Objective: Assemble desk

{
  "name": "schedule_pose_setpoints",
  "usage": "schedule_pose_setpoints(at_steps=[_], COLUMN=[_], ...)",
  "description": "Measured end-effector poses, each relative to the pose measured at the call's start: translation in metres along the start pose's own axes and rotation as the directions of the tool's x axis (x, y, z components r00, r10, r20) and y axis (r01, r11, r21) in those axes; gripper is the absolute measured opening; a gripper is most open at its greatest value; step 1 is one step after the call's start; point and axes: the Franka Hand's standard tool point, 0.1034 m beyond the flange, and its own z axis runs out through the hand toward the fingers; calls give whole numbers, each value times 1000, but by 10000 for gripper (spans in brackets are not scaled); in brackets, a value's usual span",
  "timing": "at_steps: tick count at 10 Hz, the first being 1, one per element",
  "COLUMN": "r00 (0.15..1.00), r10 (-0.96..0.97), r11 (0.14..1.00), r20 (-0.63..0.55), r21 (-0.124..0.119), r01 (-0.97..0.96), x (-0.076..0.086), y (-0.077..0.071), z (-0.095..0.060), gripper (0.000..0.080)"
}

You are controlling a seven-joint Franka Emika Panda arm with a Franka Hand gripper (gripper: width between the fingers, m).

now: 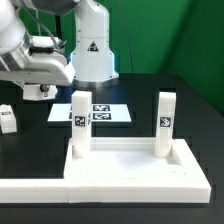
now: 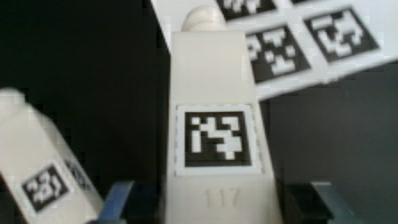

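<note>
Desk leg [image 2: 217, 120] sits between the fingers of the end effector [image 2: 221, 203]; grip cannot be confirmed. Risk: a loose hold lets it tilt, knocking second leg [image 2: 39, 160] just beside.

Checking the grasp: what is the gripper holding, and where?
Cannot tell: the near end of the white plastic block leg sits between the fingers of the gripper; contact is unseen.

Table [image 1: 135, 90]: black, matte, running from near to far.
Wall [image 1: 175, 35]: plain green, far right, behind the table.
Marker board [image 1: 118, 113]: white, flat on the table, mid-scene.
Light: even, soft.
</note>
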Motion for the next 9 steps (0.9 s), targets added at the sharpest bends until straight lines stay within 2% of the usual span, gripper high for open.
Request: schedule_pose_setpoints(at_steps=[1,2,3,4,5,6,7,8,9], r00=[997,991,984,968,938,924,893,854,818], r10=[-20,-13,3,47,85,58,50,43,43], r11=[1000,1000,1000,999,996,998,999,999,999], r20=[-77,-135,-180,-245,-336,-377,-448,-519,-574], r21=[-10,6,17,29,31,10,22,36,38], r01=[19,14,0,-42,-79,-59,-45,-28,-27], x=[-7,-17,-27,-30,-32,-29,-22,-22,-21], y=[-22,-46,-72,-99,-140,-156,-159,-161,-165], z=[-31,-58,-80,-93,-109,-112,-115,-116,-116], gripper=[288,288,288,288,288,288,288,288,288])
